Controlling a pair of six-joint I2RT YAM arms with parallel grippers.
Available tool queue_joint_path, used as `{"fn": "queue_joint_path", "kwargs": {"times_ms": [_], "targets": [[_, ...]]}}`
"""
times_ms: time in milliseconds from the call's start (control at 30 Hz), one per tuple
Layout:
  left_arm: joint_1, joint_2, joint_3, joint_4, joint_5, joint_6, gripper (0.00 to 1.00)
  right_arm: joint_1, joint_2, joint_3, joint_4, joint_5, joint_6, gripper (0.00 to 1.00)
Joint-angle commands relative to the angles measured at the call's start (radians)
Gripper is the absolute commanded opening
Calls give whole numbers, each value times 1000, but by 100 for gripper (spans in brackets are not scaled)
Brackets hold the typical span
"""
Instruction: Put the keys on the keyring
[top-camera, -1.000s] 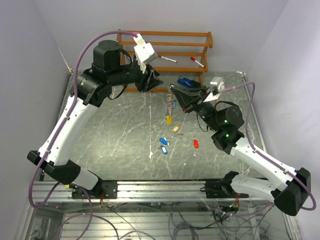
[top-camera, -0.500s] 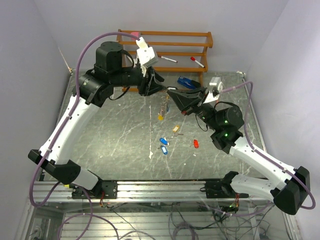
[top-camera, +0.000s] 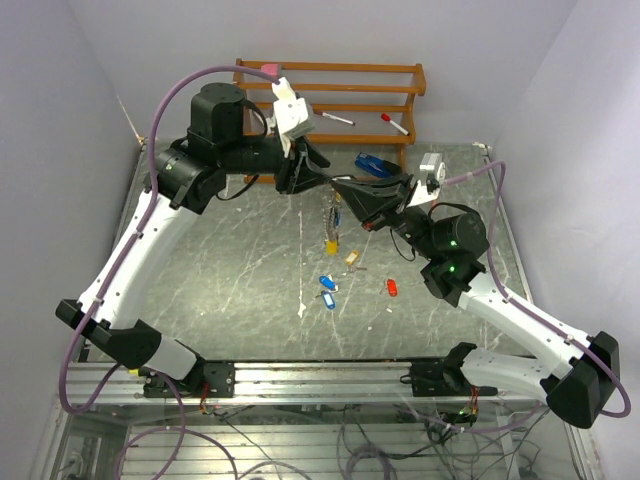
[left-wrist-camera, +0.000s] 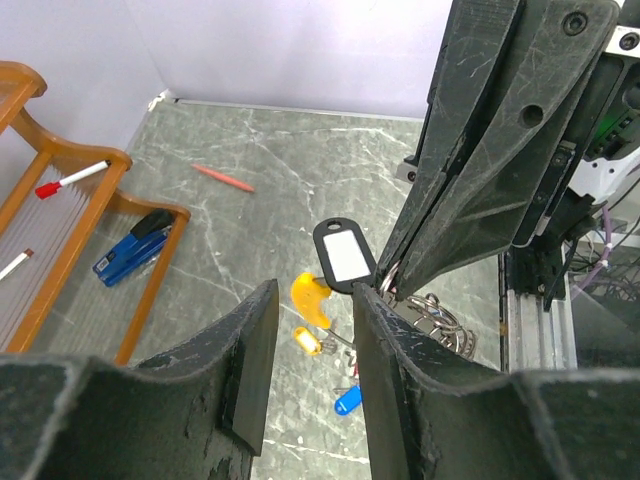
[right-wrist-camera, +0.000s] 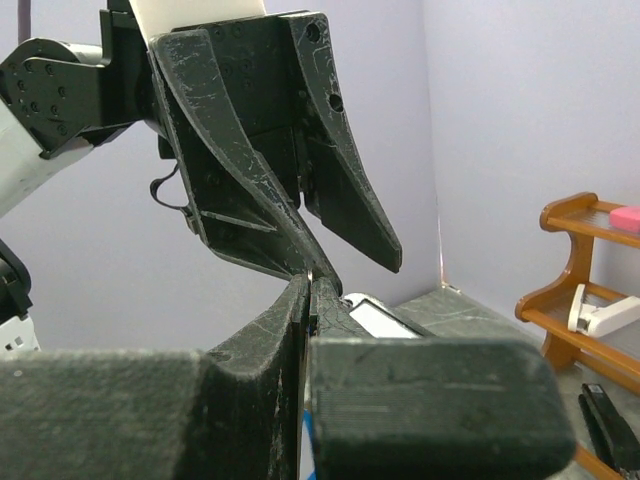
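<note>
My right gripper (top-camera: 340, 188) is shut on the keyring (top-camera: 333, 213) and holds it above the table; in the right wrist view (right-wrist-camera: 308, 282) its fingertips pinch the thin wire. A yellow-tagged key (top-camera: 331, 243) hangs from the ring, and the left wrist view shows a black tag (left-wrist-camera: 345, 256) and yellow tag (left-wrist-camera: 308, 298) beside the ring's coils (left-wrist-camera: 440, 318). My left gripper (top-camera: 322, 182) is open and empty, its tips against the right gripper's tips (left-wrist-camera: 314, 290). Loose on the table lie a tan-tagged key (top-camera: 352, 258), two blue ones (top-camera: 326, 283) and a red one (top-camera: 392, 288).
A wooden rack (top-camera: 330, 70) stands at the back wall with two markers (top-camera: 337, 118) on it. A blue stapler (top-camera: 375, 163) lies just behind the right gripper. A red pen (left-wrist-camera: 222, 178) lies on the table near the wall.
My left gripper has moved right and met the right gripper's tips. The right gripper shifted slightly up-left, and the hanging keys swung left and back.
</note>
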Motion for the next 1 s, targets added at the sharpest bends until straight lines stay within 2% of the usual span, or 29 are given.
{"fn": "queue_joint_path", "kwargs": {"times_ms": [0,233,567,700,967], "targets": [[16,-34,26,-24,-5,30,48,1,-22,37,26,23,-14,0],[51,-43,24,10,-7,-16,50,2,-37,29,13,28,-13,0],[54,-23,10,-10,198,-15,51,1,-24,44,9,19,-12,0],[54,-17,4,7,270,-27,48,1,-15,47,16,9,-6,0],[54,-13,-5,9,284,-22,41,2,5,61,23,-15,9,0]]}}
